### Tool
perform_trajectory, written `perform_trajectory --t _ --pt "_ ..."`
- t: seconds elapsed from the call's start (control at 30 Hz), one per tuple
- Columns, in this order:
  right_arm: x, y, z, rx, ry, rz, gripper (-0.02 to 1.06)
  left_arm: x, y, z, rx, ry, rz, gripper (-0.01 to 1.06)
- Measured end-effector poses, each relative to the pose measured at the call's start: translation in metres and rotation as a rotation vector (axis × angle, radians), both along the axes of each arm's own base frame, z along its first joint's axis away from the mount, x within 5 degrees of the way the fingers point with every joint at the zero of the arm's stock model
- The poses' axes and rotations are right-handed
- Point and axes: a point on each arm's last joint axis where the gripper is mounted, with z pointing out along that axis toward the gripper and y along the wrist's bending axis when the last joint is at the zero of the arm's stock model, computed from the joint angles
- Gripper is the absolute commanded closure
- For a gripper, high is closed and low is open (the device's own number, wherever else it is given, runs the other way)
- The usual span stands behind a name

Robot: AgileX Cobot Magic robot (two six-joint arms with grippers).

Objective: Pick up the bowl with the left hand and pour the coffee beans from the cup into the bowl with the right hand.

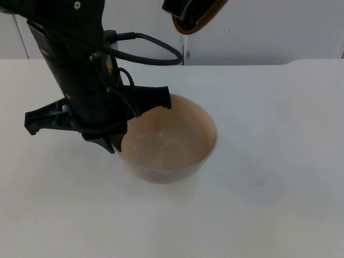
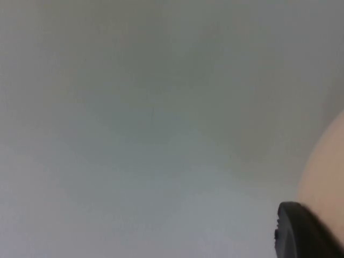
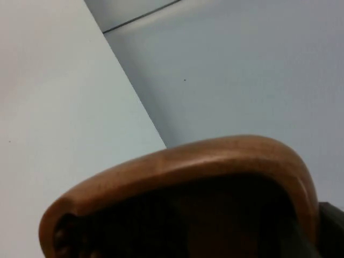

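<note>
Bowl [image 1: 172, 141] sits on the surface [image 1: 269, 188], left pincer [image 1: 121, 126] shut at its rim. Right pincer [image 1: 185, 16], above the bowl, grips the cup [image 1: 201, 16].

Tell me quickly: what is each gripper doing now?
Left gripper: at the bowl rim, shut.
Right gripper: shut on wooden cup.

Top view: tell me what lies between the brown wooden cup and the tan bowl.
Black cable: in the top view a loop of it, white table and grey wall separate the brown wooden cup from the tan bowl.
</note>
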Motion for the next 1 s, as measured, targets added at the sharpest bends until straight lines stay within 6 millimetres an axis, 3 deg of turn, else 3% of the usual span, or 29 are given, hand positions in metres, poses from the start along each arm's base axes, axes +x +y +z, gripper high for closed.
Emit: perform_trajectory --t 0.2,1.0 --pt "-0.004 0.014 -0.013 -0.071 -0.035 0.038 1.05 0.0 0.0 0.0 0.0 0.0 0.0 1.05" --pt "-0.019 0.028 0.003 -0.203 -0.196 0.122 1.05 0.0 0.0 0.0 -0.002 0.001 0.001 1.05"
